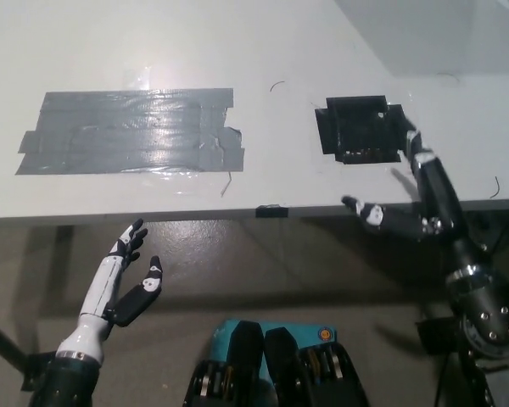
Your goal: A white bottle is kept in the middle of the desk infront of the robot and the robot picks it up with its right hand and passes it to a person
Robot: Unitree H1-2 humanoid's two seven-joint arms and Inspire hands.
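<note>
No bottle visible, handling unassessable; right hand (407, 203) at bench (263, 51) edge, fingers spread, empty; left hand (127, 280) open below.

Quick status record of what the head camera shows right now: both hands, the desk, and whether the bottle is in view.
right hand: open, holding nothing, at the desk's near edge on the right
left hand: open, holding nothing, resting below the desk edge at lower left
white bottle: not in view
desk: white top
grey tape patch: stuck flat on the left half
black square patch: on the right half, just beyond the right hand
person: none visible
</note>
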